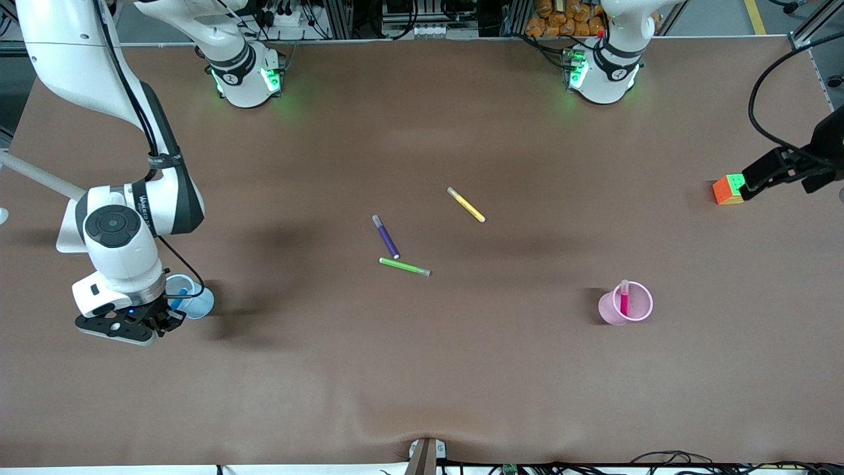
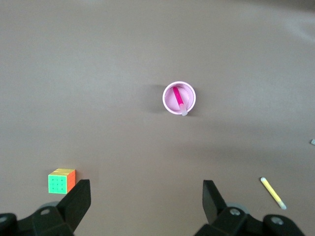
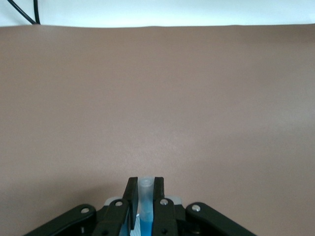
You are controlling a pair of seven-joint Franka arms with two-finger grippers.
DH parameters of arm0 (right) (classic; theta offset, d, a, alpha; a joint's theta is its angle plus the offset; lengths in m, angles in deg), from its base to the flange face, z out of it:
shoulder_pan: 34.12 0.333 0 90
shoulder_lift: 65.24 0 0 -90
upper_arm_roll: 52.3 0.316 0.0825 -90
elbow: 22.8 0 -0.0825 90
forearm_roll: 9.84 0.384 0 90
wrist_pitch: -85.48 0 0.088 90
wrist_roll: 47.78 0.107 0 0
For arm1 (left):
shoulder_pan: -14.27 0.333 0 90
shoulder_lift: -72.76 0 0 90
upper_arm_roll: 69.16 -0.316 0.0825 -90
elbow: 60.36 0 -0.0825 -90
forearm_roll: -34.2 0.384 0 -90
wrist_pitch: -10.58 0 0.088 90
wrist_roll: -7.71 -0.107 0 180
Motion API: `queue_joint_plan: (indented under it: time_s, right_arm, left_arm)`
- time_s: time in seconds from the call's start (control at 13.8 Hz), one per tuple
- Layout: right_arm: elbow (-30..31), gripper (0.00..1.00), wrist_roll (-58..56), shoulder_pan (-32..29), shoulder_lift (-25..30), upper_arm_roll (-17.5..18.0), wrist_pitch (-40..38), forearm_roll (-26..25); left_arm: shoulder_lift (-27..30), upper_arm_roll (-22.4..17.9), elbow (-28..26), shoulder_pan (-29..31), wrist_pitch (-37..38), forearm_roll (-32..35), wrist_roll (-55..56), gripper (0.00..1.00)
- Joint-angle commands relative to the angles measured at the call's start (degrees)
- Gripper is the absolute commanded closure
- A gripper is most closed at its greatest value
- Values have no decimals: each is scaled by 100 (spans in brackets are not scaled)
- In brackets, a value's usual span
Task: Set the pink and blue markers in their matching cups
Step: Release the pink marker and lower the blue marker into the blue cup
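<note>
Brown matting covers the whole table [image 1: 422, 369] in the front view. At the right arm's end, the right gripper [image 1: 161, 320] hangs over the blue cup [image 1: 198, 300], clenched on the blue marker [image 1: 178, 298], whose lower end dips inside the cup. Well apart from it, toward the left arm's end, the pink cup [image 1: 634, 310] already holds the pink marker [image 1: 624, 300], leaning on the rim. 3 spare pens lie between the 2 cups, farther from the camera: purple [image 1: 386, 236], green [image 1: 404, 266], yellow [image 1: 466, 204]. The left gripper [image 1: 758, 181] moves in the air beside a cube [image 1: 727, 189], holding nothing.

From the left wrist, its fingers [image 2: 78, 199] stand spread wide and empty, high over the table. Pink cup [image 2: 179, 98] and pink marker [image 2: 179, 100] sit ahead of them, the cube [image 2: 62, 180] close by 1 finger, the yellow pen [image 2: 273, 192] off toward the other.

From the right wrist, the fingers [image 3: 130, 196] pinch the marker's pale top end [image 3: 145, 189], the blue barrel running down between them toward the cup below.

The marker looks light, stiff and smooth, so a high pinch like this lets it swing; I judge a grip nearer mid-barrel steadier. The cup seems thin and light, easily tipped if the marker drags its rim on letting go.
</note>
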Motion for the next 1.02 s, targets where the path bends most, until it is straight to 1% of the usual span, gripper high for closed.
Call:
queue_joint_plan:
  time_s: [0.0, 0.07, 0.15, 0.22, 0.29, 0.44, 0.51, 0.58, 0.65, 0.73, 0.8, 0.87, 0.95]
  right_arm:
    - [196, 83, 69, -109, 181, 91, -26, -141]
    - [196, 19, 77, -118, 181, 91, -61, -141]
    - [196, 8, 77, -127, 181, 91, -61, -141]
    - [161, 6, 51, -127, 181, 99, -70, -141]
    - [134, 0, 51, -127, 181, 99, -70, -124]
    - [47, 0, 25, -135, 181, 99, -131, -106]
    - [-58, 0, 7, -135, 181, 108, -279, -89]
    - [-190, 0, -28, -109, 181, 134, -533, -88]
    - [-322, 0, -89, -74, 173, 239, -875, -88]
    - [-566, 0, -211, -30, 164, 458, -1340, -71]
    - [-943, 0, -239, -65, 138, 634, -1814, 7]
    - [-1208, 0, -300, -74, 120, 740, -2019, 269]
    - [-1437, 0, -475, -74, 111, 793, -2091, 716]
  left_arm:
    - [309, -99, -201, -117, 140, -38, -76, 0]
    - [388, -256, -245, -292, 253, -38, -33, 0]
    - [493, -449, -262, -511, 350, -38, -15, 0]
    - [572, -590, -271, -652, 438, -38, -6, 0]
    - [678, -687, -271, -723, 517, -47, -6, 0]
    - [853, -715, -263, -742, 676, -56, -15, 0]
    - [898, -715, -263, -742, 720, -73, -15, 0]
    - [942, -723, -263, -742, 799, -152, -41, 0]
    - [968, -776, -280, -750, 843, -187, -41, 0]
    - [977, -828, -298, -777, 852, -214, -50, 0]
    - [977, -925, -324, -890, 861, -214, -50, 0]
    - [1004, -1152, -376, -1082, 861, -214, -50, 0]
    - [1065, -1337, -472, -1267, 861, -214, -50, 0]
